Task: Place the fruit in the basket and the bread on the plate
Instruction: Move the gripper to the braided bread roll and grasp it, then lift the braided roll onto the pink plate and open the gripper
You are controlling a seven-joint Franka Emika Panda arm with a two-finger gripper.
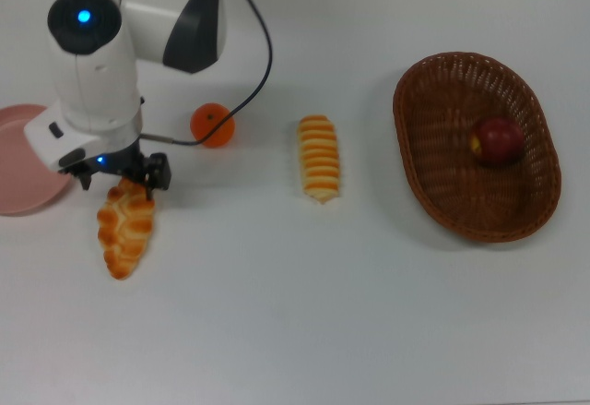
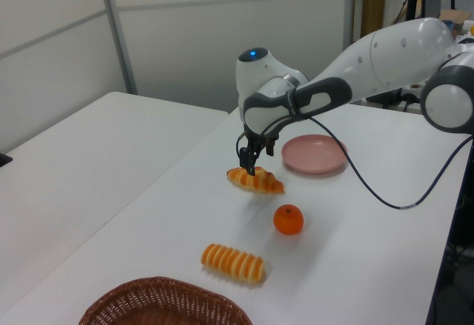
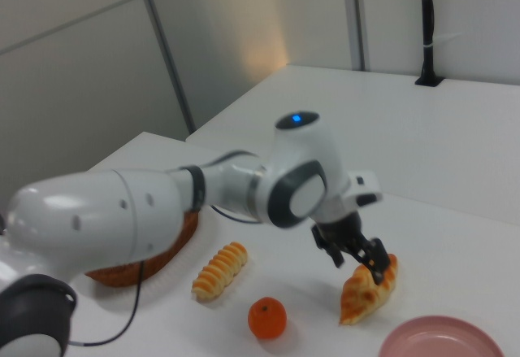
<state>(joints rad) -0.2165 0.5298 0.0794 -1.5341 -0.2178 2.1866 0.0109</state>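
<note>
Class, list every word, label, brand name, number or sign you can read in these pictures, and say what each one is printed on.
None: no readable text shows in any view.
The arm carries only a blue light, no lettering.
The basket, plate, breads and fruit are unmarked.
</note>
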